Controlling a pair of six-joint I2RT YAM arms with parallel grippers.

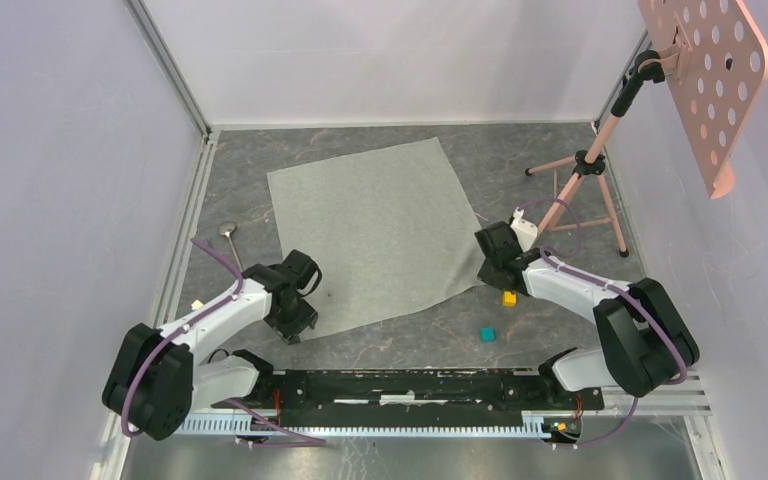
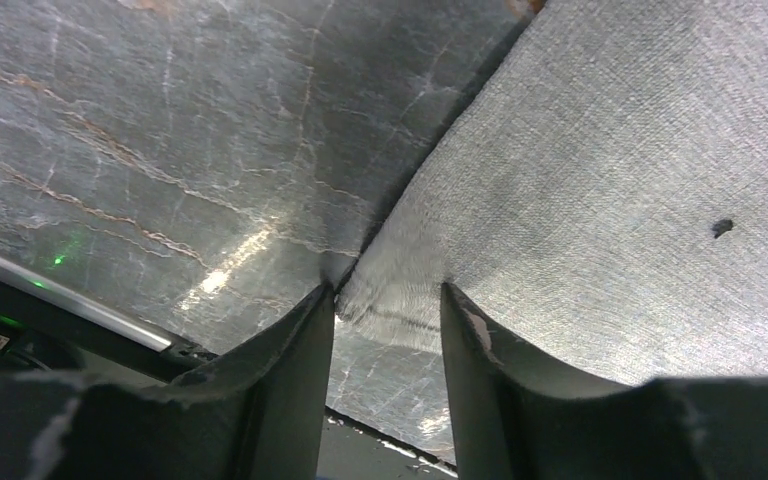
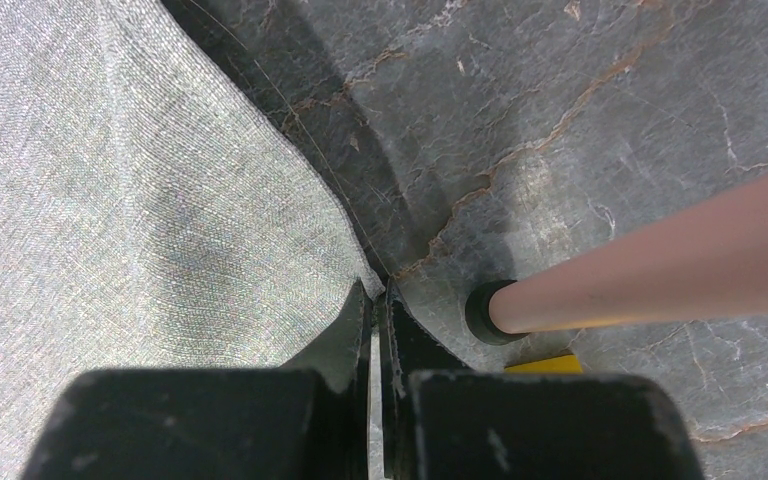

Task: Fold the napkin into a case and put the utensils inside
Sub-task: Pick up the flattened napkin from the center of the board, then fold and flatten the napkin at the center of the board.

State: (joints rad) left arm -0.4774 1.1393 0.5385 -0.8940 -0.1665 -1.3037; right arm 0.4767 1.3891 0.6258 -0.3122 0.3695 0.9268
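Observation:
The napkin [image 1: 380, 230] lies spread flat on the marble table top, a grey-green cloth. My left gripper [image 1: 298, 328] stands over its near left corner. In the left wrist view that gripper [image 2: 386, 292] is open, fingers down on either side of the napkin [image 2: 610, 180] corner, a gap still between them. My right gripper [image 1: 487, 272] is at the near right corner. In the right wrist view that gripper [image 3: 378, 290] is shut, with the tip of the napkin [image 3: 110, 200] pinched between its fingertips. A silver spoon [image 1: 228, 231] lies left of the cloth.
A pink tripod [image 1: 585, 185] carrying a perforated pink board [image 1: 705, 80] stands at the right; one tripod leg [image 3: 660, 270] ends just beside my right fingers. A yellow cube [image 1: 509, 298] and a teal cube [image 1: 487, 334] lie near the right arm. White walls surround the table.

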